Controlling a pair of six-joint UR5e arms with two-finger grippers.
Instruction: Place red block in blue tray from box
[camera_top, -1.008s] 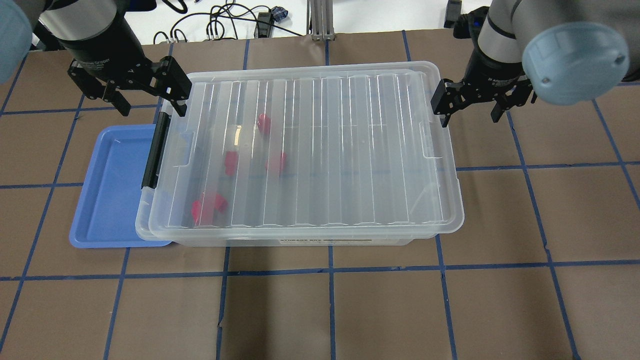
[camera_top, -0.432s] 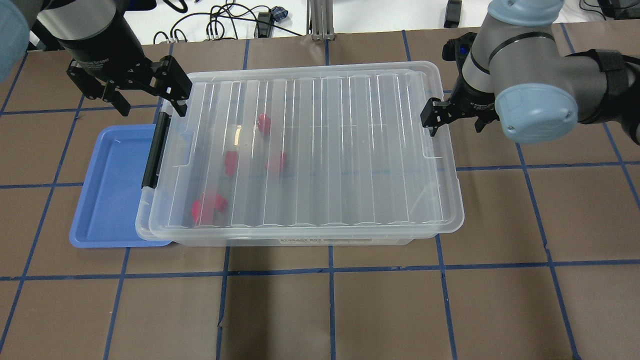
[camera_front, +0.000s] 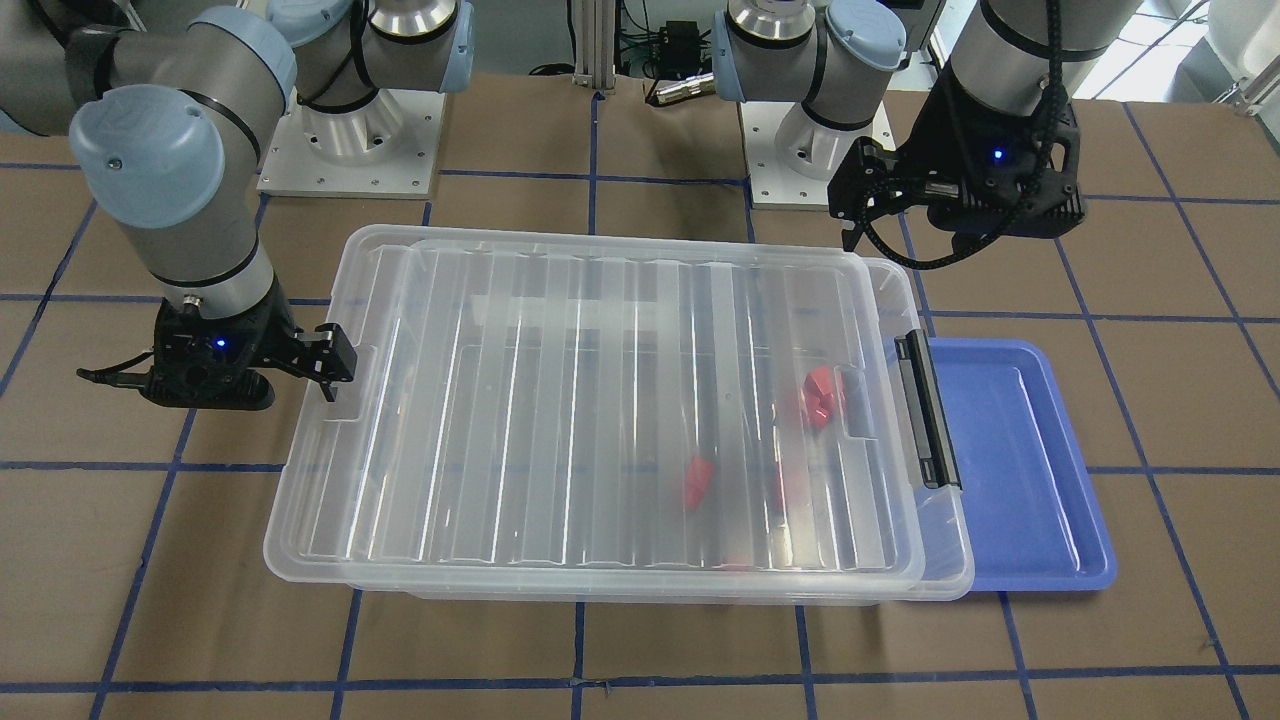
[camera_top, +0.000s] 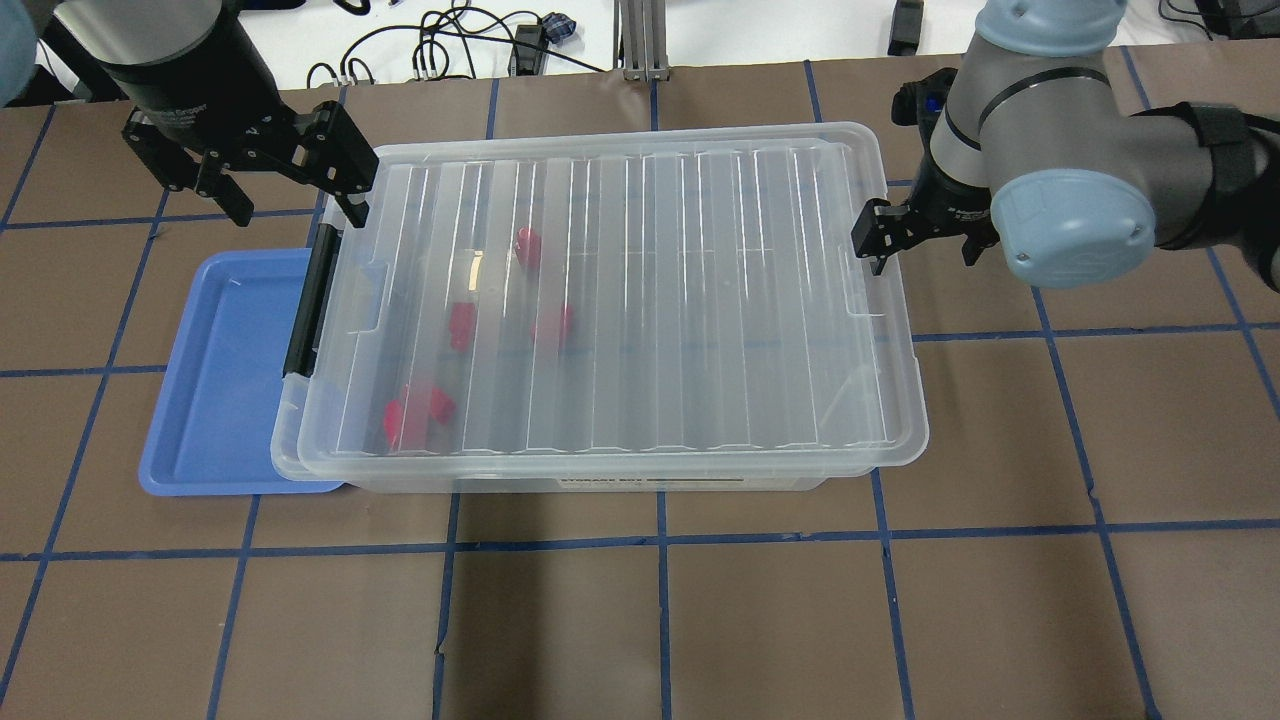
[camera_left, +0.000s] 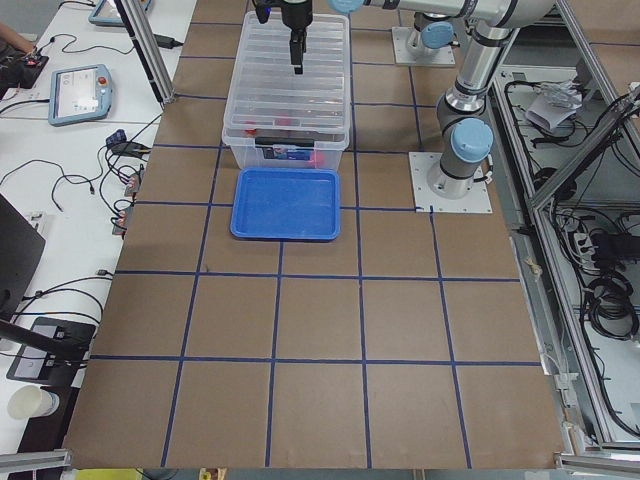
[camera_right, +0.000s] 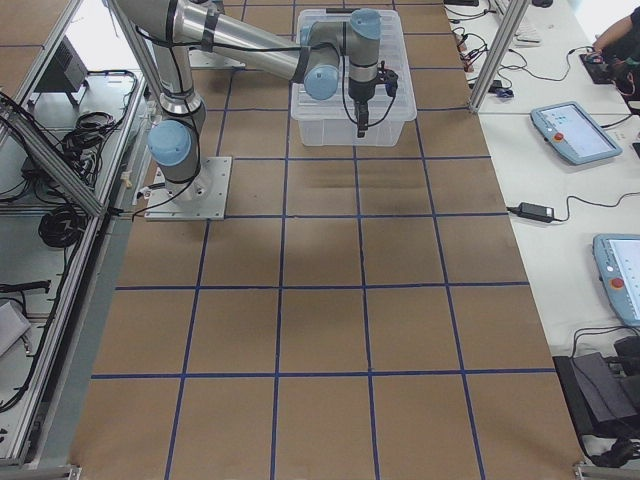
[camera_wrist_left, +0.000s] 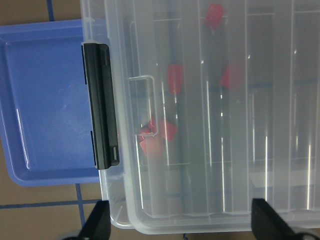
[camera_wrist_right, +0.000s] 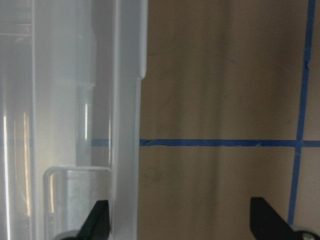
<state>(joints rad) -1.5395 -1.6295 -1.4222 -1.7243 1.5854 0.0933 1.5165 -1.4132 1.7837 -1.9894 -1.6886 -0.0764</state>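
Note:
The box (camera_top: 640, 300) is a clear bin with its ribbed lid on and a black latch handle (camera_top: 308, 300) at its left end. Several red blocks lie inside under the lid, among them one (camera_top: 527, 247) near the back and a pair (camera_top: 415, 413) near the front. The blue tray (camera_top: 215, 380) lies against the box's left end, partly under it, with nothing in it. My left gripper (camera_top: 293, 205) is open above the box's back left corner and latch (camera_wrist_left: 102, 107). My right gripper (camera_top: 922, 252) is open at the box's right end, straddling its rim (camera_wrist_right: 125, 125).
Brown table with a blue tape grid (camera_top: 660, 540). Cables and devices lie on the white bench beyond the far edge (camera_top: 450, 50). The arm bases (camera_front: 350, 140) stand in front of the box.
My right gripper has come down and toward the box's right end while its elbow swung in over the table. My left gripper has shifted slightly back. The box, the tray and the blocks have not moved.

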